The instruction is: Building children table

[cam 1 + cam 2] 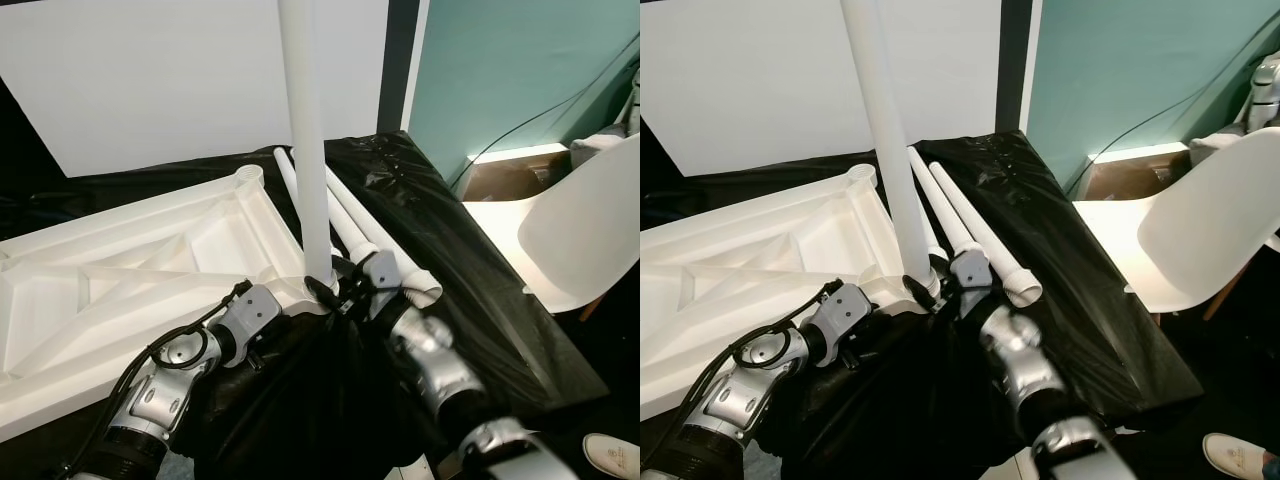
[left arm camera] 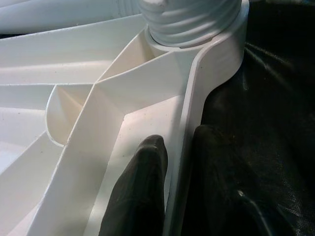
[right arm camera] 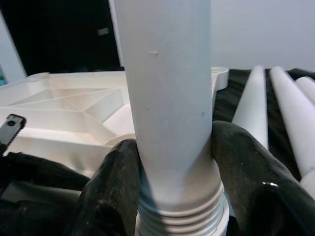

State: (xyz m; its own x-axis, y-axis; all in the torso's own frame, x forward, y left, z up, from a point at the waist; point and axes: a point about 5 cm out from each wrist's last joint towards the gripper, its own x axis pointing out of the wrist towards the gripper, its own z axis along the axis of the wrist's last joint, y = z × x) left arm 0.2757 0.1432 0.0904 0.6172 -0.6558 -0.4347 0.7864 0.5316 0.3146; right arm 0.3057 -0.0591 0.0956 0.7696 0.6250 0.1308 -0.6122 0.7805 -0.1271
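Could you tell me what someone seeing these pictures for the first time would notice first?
Most striking is the white table leg standing upright at the near corner of the upturned white tabletop, its threaded end in the corner socket. The right tool is shut on the leg just above the threads, while the left tool pinches the tabletop's rim beside that corner. More spare legs lie on the black sheet just behind.
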